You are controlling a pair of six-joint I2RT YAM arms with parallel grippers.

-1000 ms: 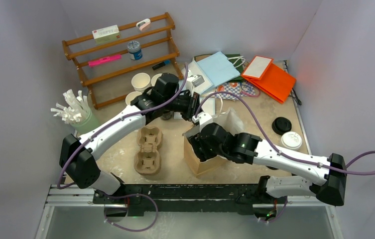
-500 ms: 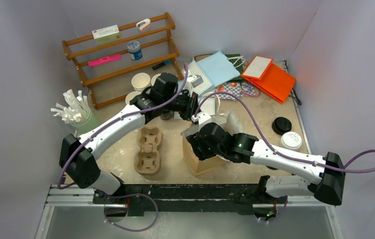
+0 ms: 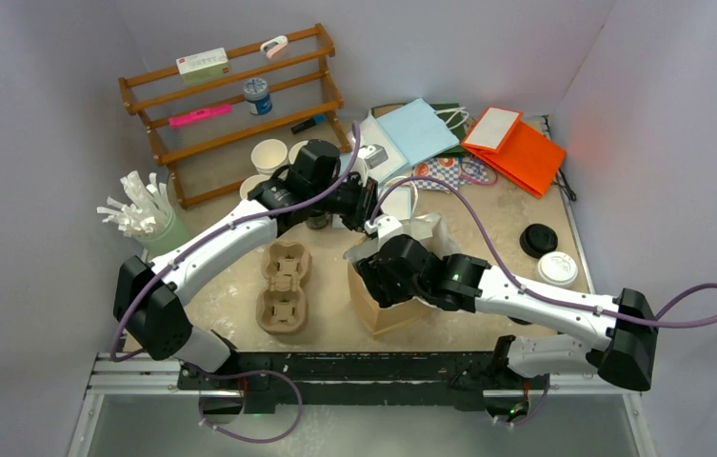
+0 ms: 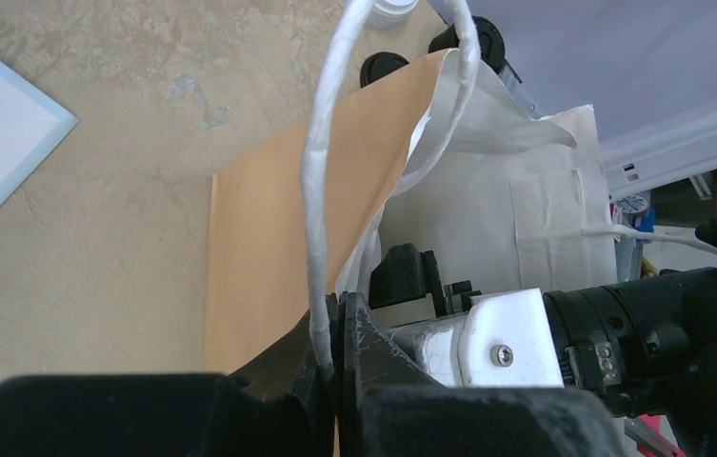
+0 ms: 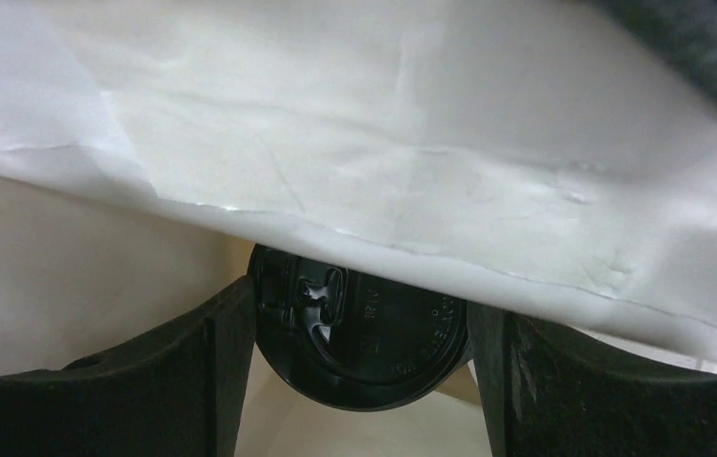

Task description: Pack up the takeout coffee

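The right gripper (image 5: 362,338) is down inside the paper bag (image 3: 383,309). Its two fingers press on opposite sides of a coffee cup (image 5: 335,314), so it is clamped on the cup. Only the cup's black plastic lid (image 5: 411,333) shows; the body below is hidden. The bag's creased white lining (image 5: 383,143) hangs close over the lid.

The left gripper (image 4: 338,328) is pinched together on the bag's white cord handle (image 4: 316,190), lifting that side so the mouth stays open. The bag stands on the worktop (image 3: 335,319), just right of a moulded pulp tray (image 3: 283,286). Two spare lids (image 3: 538,240) lie well off to the right.

A paper cup like this is likely light with soft walls: squeezed mid-body it would buckle, and the lid could pop off. The stiffest hold should be around the rim just under the lid, with the cup kept upright. The bag is thin and floppy and may fold inward if the handle goes slack.
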